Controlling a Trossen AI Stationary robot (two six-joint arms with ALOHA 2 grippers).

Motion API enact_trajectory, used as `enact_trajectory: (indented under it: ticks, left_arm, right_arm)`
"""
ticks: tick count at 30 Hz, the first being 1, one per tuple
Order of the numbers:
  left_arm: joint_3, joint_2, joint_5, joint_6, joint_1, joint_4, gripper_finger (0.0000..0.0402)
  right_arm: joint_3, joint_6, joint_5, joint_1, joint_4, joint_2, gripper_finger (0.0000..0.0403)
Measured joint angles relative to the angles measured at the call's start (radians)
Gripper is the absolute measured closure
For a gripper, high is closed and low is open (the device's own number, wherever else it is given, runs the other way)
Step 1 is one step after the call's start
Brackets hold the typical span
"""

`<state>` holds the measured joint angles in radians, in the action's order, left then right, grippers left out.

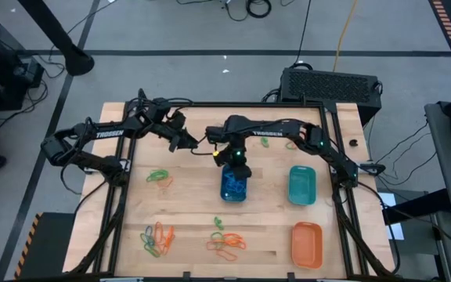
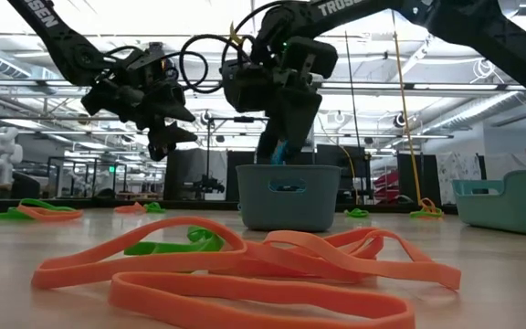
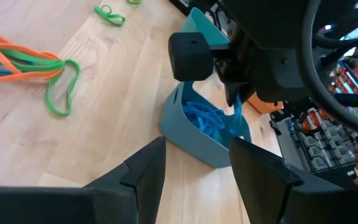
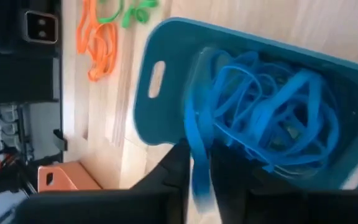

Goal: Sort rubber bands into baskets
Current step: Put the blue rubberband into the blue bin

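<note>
The blue basket (image 1: 234,188) stands mid-table and holds a heap of blue rubber bands (image 4: 272,112). My right gripper (image 1: 237,159) hangs just above its far end, shut on one blue rubber band (image 3: 236,117). The teal basket (image 1: 301,185) and the orange basket (image 1: 307,243) stand on the right. Loose green and orange rubber bands (image 1: 156,239) lie flat on the table at the left and front. My left gripper (image 1: 188,142) hovers open, left of the right gripper, with nothing between its fingers (image 3: 148,165). My right gripper pinches one blue rubber band (image 4: 197,149) between its two fingers. The fingers slant down from above, over the basket's far end. The band hangs slack below them into the blue basket (image 4: 166,56), its lower part among the heaped blue bands.
More bands lie in clumps at the front middle (image 1: 225,239), at the left (image 1: 159,178) and near the far edge (image 1: 265,142). A dark frame (image 1: 343,196) borders the table. Bare wood lies between the blue and teal baskets.
</note>
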<state>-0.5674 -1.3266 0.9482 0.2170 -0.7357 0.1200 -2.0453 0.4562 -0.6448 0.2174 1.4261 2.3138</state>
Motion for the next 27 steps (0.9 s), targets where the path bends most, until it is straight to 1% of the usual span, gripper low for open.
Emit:
enact_trajectory:
  ticks: [6, 9, 12, 15, 19, 23, 25, 27]
  left_arm:
    - [0.0, 0.0, -0.012, 0.01, 0.0, 0.0, 0.0218]
    - [0.0, 0.0, -0.015, 0.005, 0.0, -0.001, 0.0218]
    - [0.0, 0.0, -0.016, -0.027, 0.0, -0.002, 0.0218]
    - [0.0, 0.0, -0.03, -0.09, 0.001, -0.002, 0.0219]
    - [0.0, 0.0, -0.131, -0.151, 0.006, -0.002, 0.0219]
    - [0.0, -0.003, -0.293, -0.148, 0.021, 0.006, 0.0219]
    - [-0.017, -0.035, -0.355, -0.143, 0.041, 0.029, 0.0219]
    - [-0.059, -0.092, -0.408, -0.117, 0.061, 0.026, 0.0219]
  right_arm:
    - [0.0, -0.071, 0.069, 0.014, -0.029, 0.0, 0.0292]
    - [0.0, -0.077, 0.074, 0.025, -0.028, 0.0, 0.0267]
    - [-0.003, -0.109, 0.07, 0.043, -0.023, 0.0, 0.0251]
    - [-0.025, -0.164, 0.07, 0.069, -0.02, 0.0, 0.0246]
    - [-0.042, -0.173, 0.071, 0.103, -0.014, -0.018, 0.0246]
    - [-0.04, -0.167, 0.071, 0.143, -0.013, -0.083, 0.0246]
    - [-0.029, -0.174, 0.089, 0.167, -0.028, -0.121, 0.0246]
    - [-0.015, -0.185, 0.14, 0.19, -0.049, -0.167, 0.0246]
